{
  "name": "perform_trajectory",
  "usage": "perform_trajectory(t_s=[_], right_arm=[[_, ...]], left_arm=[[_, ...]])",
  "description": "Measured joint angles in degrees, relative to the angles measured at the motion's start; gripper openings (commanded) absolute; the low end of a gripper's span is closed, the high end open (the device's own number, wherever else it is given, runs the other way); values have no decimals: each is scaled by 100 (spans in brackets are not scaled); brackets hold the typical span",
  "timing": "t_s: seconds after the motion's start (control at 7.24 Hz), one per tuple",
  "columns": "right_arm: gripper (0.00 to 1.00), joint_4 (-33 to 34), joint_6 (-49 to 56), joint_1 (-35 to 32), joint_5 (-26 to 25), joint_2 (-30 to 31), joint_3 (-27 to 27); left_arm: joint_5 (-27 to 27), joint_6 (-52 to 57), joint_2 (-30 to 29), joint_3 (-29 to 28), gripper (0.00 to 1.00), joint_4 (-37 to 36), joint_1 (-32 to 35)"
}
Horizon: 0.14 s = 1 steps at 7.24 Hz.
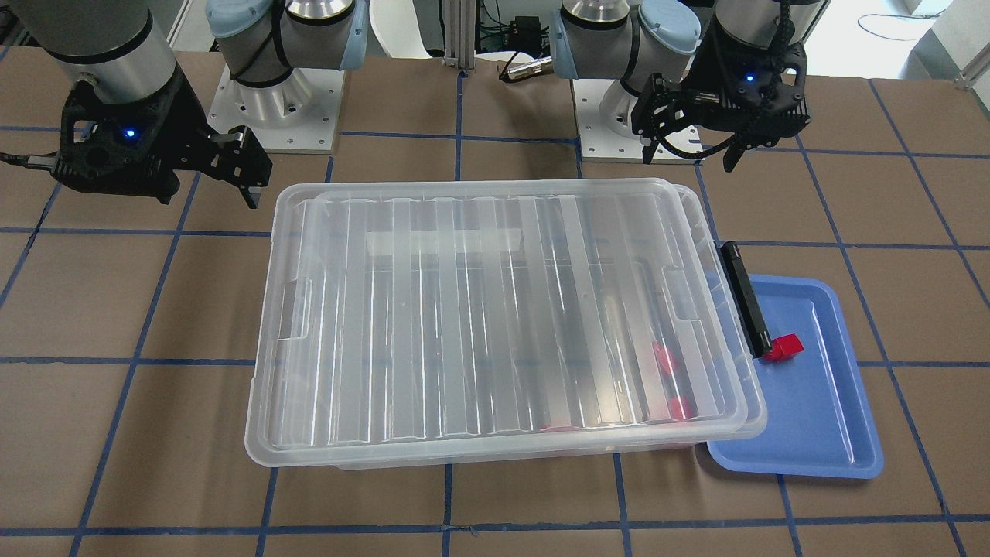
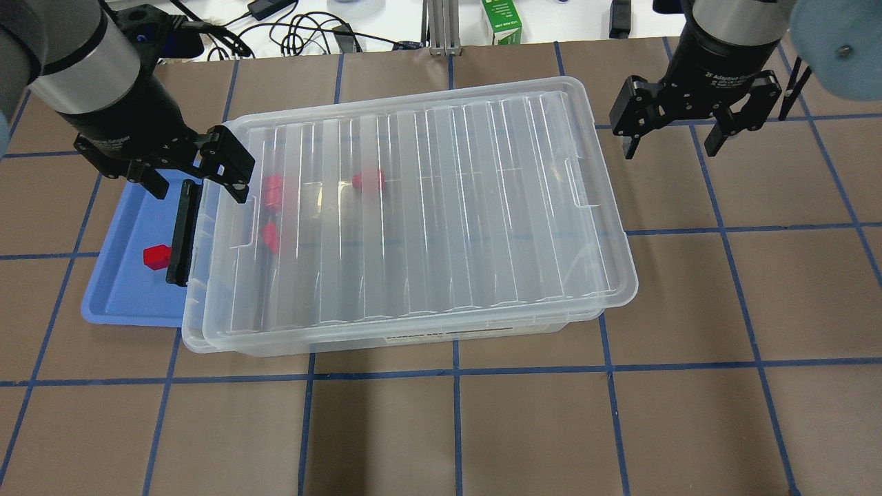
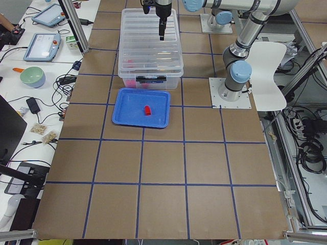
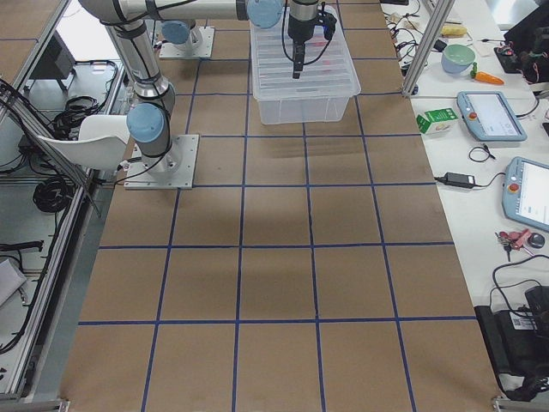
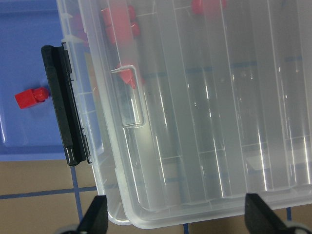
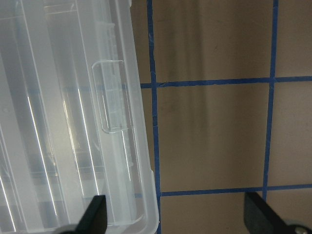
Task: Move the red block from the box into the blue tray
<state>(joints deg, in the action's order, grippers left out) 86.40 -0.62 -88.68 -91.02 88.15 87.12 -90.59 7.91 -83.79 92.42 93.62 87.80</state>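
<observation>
The clear box (image 2: 413,220) stands mid-table with its ribbed lid on. Three red blocks (image 2: 368,180) show through the lid near its left end. One red block (image 2: 156,256) lies in the blue tray (image 2: 117,296), beside the box's black clip handle (image 2: 182,234); it also shows in the front view (image 1: 787,346) and the left wrist view (image 5: 31,97). My left gripper (image 2: 194,184) is open and empty, above the handle end of the box. My right gripper (image 2: 670,146) is open and empty, above the table beyond the box's other end.
The blue tray's near side is tucked under the box's overhanging rim (image 1: 731,433). Both arm bases (image 1: 271,108) stand on the near side of the box. A green carton (image 2: 501,24) and cables (image 2: 289,34) lie past the table's far edge.
</observation>
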Motion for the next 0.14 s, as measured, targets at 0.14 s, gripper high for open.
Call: perform_trajectory(t_s=[0.14], right_arm=[[100,0,0,0,0,0,4]], left_arm=[[0,-2,6,3,100,4,0]])
